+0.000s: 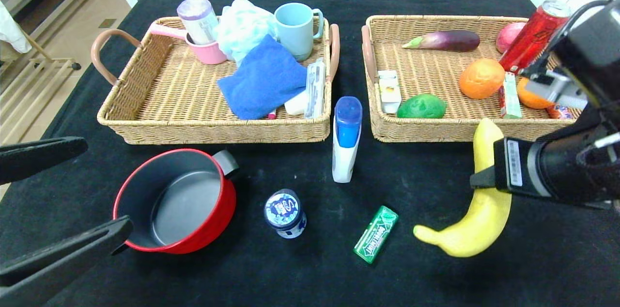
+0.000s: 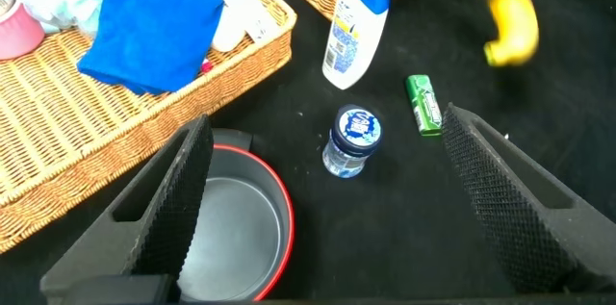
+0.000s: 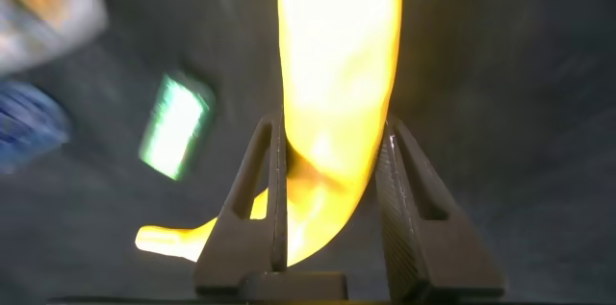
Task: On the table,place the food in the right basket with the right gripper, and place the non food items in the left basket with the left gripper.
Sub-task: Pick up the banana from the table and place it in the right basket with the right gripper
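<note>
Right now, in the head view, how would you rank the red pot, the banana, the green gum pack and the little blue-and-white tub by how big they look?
1. Red pot
2. Banana, partly hidden by the right gripper
3. Green gum pack and blue-and-white tub: too alike to rank.

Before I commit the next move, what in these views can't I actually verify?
- Head view: banana partly hidden behind the right gripper; lift-off from the table unclear.
- Right wrist view: motion blur smears the gum pack.
- Head view: left gripper cut off by the frame edge.
- Left wrist view: red pot partly hidden by the fingers.
</note>
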Action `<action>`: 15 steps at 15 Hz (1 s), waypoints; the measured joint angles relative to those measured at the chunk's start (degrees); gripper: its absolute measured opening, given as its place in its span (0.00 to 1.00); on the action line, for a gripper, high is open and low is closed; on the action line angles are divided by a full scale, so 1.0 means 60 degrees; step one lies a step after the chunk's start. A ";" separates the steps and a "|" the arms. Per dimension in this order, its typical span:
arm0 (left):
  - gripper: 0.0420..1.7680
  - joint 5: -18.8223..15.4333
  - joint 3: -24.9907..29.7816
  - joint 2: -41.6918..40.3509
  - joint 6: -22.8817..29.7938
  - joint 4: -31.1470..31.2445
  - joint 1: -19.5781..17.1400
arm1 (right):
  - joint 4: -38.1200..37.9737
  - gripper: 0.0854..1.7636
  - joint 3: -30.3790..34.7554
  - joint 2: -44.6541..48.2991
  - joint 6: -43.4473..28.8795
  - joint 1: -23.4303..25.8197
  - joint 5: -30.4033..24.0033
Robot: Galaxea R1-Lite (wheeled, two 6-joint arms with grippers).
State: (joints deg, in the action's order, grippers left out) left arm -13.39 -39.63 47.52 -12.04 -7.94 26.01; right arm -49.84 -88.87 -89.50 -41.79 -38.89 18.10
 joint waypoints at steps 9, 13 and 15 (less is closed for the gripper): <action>0.97 0.0000 0.0008 -0.0075 -0.0124 0.0006 0.0000 | 0.0272 0.31 -0.3068 -0.1207 0.0512 0.1595 0.0024; 0.97 0.0000 0.0014 -0.0043 -0.0138 0.0004 0.0004 | 0.1656 0.31 -0.3590 -0.1831 0.0888 0.2172 0.0014; 0.97 0.0000 0.0014 -0.0047 -0.0136 -0.0008 0.0000 | 0.2316 0.31 -0.3633 -0.2089 0.0961 0.2402 0.0014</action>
State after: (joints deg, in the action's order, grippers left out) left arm -13.39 -39.55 47.24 -12.86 -7.98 26.01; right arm -35.94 -110.67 -102.04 -36.02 -24.48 18.19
